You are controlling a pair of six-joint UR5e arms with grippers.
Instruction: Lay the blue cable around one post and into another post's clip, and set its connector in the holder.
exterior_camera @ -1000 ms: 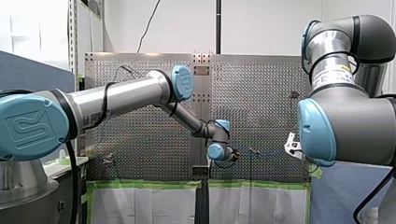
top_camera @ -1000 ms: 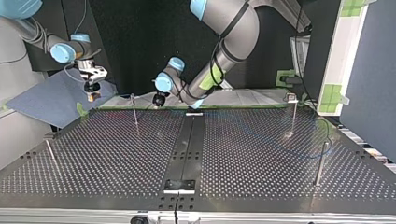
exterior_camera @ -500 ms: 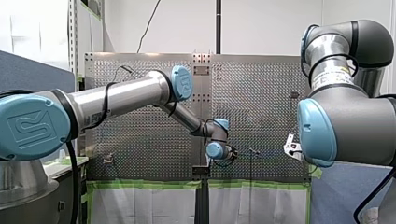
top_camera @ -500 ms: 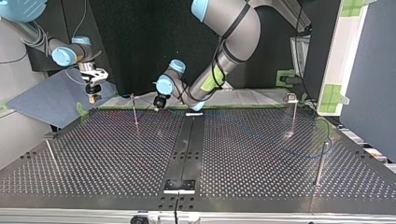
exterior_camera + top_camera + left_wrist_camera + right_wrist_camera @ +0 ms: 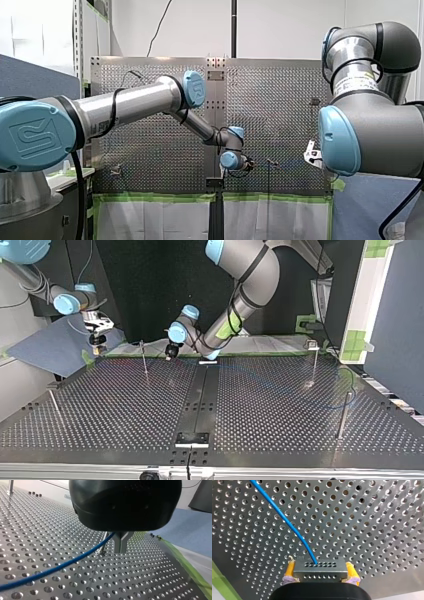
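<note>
Right jaws, yellow-padded, are pinching the connector (image 5: 320, 571) above the table (image 5: 374, 517), its blue cable (image 5: 286, 520) trailing away. Left jaws are seemingly pinching this cable beside a post (image 5: 102, 547).

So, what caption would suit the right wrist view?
Right pincer grips the connector of the blue cable above the perforated table.

My left arm's jaws have sunk slightly nearer the table (image 5: 280, 405).

The blue cable (image 5: 287, 520) leaves a perforated metal connector (image 5: 320, 567) clamped in my right gripper (image 5: 321, 573). Farther along, my left gripper (image 5: 120, 550) pinches it just beside 1 thin upright post (image 5: 102, 547).
</note>
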